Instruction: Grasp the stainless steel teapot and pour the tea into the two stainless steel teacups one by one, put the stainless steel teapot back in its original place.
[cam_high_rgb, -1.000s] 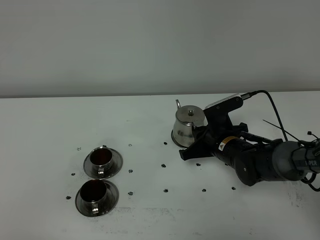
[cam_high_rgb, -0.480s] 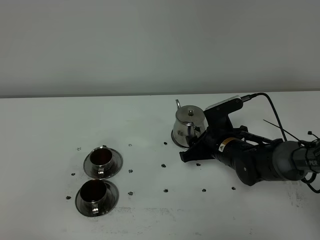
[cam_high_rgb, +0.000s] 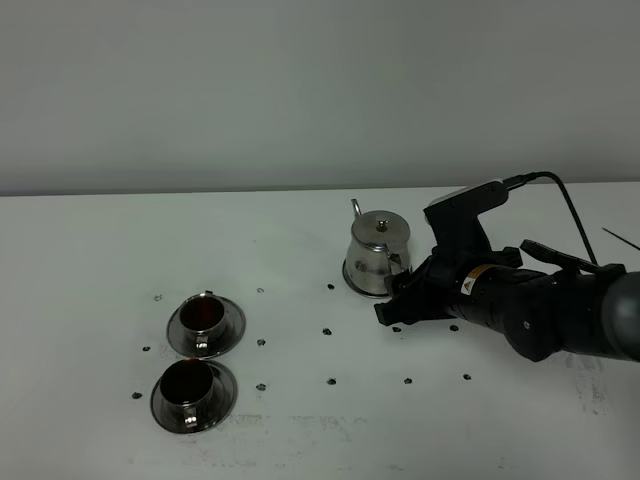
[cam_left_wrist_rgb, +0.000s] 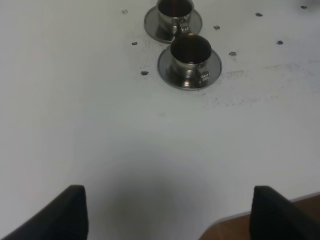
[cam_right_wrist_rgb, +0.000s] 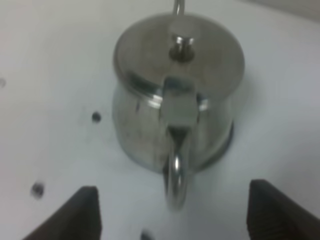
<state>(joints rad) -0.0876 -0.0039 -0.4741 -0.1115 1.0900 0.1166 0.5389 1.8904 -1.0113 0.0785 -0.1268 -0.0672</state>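
Exterior high: stainless steel teapot (cam_high_rgb: 378, 254) upright on coaster disc (cam_high_rgb: 352, 275), right of centre on white counter (cam_high_rgb: 90, 250). Right gripper (cam_high_rgb: 400, 300) just beside pot handle, jaws released, nothing held. Two stainless steel teacups (cam_high_rgb: 203, 316) on saucers, near left, dark tea inside.

Left wrist: left gripper (cam_left_wrist_rgb: 167, 212) jaws spread wide, empty, above bare counter; cups (cam_left_wrist_rgb: 190, 54) far ahead.

Right wrist: teapot handle (cam_right_wrist_rgb: 176, 177) between open fingers (cam_right_wrist_rgb: 82, 212), untouched.

You've got the teapot (cam_high_rgb: 378, 255) on its coaster (cam_high_rgb: 352, 276), right of centre, w/ the right gripper (cam_high_rgb: 405, 297) just beside its handle. Two teacups (cam_high_rgb: 202, 315) (cam_high_rgb: 188, 385) on saucers sit front-left, one behind the other.
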